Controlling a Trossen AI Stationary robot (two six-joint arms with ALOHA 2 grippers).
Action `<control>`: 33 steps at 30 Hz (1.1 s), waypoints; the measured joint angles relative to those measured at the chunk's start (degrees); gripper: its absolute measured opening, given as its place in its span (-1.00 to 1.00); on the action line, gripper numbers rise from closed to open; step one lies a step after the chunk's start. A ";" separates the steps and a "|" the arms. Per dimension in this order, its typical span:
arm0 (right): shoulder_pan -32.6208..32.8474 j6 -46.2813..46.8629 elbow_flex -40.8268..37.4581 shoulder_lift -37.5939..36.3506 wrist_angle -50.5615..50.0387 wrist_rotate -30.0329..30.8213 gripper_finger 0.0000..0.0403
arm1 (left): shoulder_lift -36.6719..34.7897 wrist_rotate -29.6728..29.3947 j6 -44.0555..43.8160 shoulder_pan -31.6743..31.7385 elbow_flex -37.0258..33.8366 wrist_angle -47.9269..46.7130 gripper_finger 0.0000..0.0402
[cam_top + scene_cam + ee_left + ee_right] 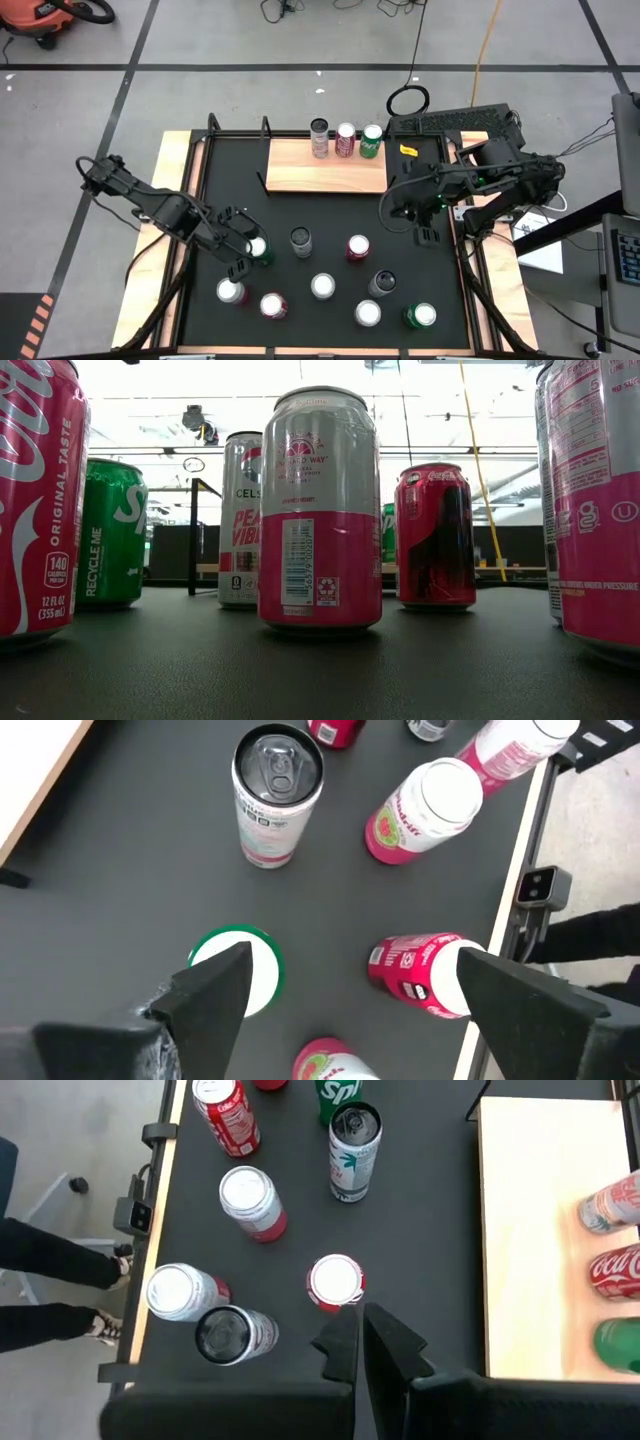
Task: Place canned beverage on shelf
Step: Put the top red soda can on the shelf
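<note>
High view, left gripper (243,255) low, jaws spread

Lab or workshop: taped concrete floor (250,40), loose cables (480,50), shop vacuum (45,18).

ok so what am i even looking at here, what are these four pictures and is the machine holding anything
It is a robot with two dark arms at a table, each ending in a two-finger gripper. One picture looks straight down on the table, one looks level across it among the cans, and one comes from each arm's wrist. On the black mat stand loose drink cans; three more already stand on the shelf, a light wooden board at the back. The left gripper is open, one finger overlapping a green can that it has not closed on. The right gripper is shut and empty, waiting beside the shelf. So nothing is held.
</note>
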 joint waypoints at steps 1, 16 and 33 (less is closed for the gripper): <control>0.00 -0.10 0.00 0.00 0.10 0.00 -1.00 | 0.00 0.00 0.07 0.00 0.01 0.00 0.75; 0.02 -2.54 0.00 0.00 0.53 -7.54 -1.00 | 2.59 -6.03 1.69 1.58 0.01 6.71 0.75; 0.00 -4.04 -0.02 0.00 -1.51 -7.48 -1.00 | 3.96 -6.66 3.00 6.25 -1.89 9.03 0.75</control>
